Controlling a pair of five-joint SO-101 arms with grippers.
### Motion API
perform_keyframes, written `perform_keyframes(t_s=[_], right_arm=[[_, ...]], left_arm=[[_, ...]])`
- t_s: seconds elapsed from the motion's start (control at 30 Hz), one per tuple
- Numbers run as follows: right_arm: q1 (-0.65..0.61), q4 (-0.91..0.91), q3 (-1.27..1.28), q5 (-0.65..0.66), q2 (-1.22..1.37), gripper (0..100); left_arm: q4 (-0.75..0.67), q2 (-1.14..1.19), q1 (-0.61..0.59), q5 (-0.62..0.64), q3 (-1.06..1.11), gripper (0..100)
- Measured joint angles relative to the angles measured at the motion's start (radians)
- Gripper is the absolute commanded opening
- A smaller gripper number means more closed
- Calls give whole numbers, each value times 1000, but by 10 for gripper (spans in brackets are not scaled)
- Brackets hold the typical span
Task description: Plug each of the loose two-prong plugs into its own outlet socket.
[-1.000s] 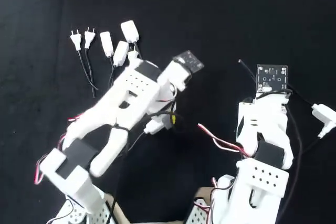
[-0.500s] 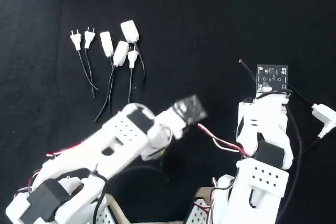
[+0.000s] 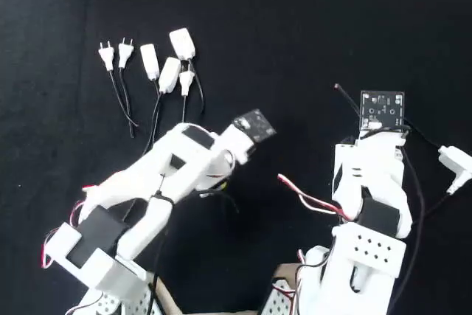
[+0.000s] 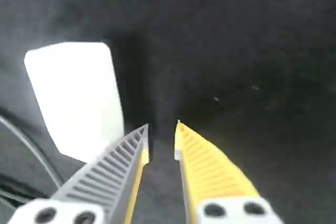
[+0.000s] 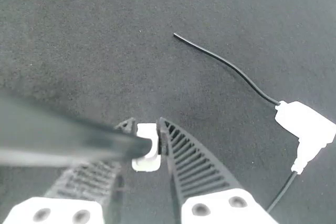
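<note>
So my left pincer (image 4: 161,127) backed off, then swung forward again toward the two loose plugs (image 3: 116,54) at the far left of the table (image 3: 310,27). Its jaws are barely apart, nothing in them. My right pincer (image 5: 144,121) looks clamped on a small white plug (image 5: 146,157). Those two still need sockets (image 3: 150,60).

- My left arm (image 3: 147,178) and right arm (image 3: 369,171): white shells, black motors (image 3: 96,230), red and white cables (image 3: 310,198).
- My left gripper (image 4: 161,127): ribbed fingers (image 4: 105,177), one grey, one yellow.
</note>
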Motion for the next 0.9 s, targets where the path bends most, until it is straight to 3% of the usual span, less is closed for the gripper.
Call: perform_keyframes(t_s=[0.2, 0.4, 0.47, 0.67, 0.8, 0.9], right_arm=[[2, 0, 0, 0, 0, 11], [2, 0, 0, 0, 0, 11], [2, 0, 0, 0, 0, 11], [2, 0, 0, 0, 0, 11], [2, 5, 0, 0, 0, 11], [2, 5, 0, 0, 0, 11]], left_arm=[[112, -229, 41, -2, 2, 122], [60, -542, -80, -5, 107, 343], [8, -552, -114, -17, 153, 349], [-157, -393, -163, -104, 189, 348], [-186, -184, -176, -180, 143, 335], [-192, -41, -172, -199, 68, 217]])
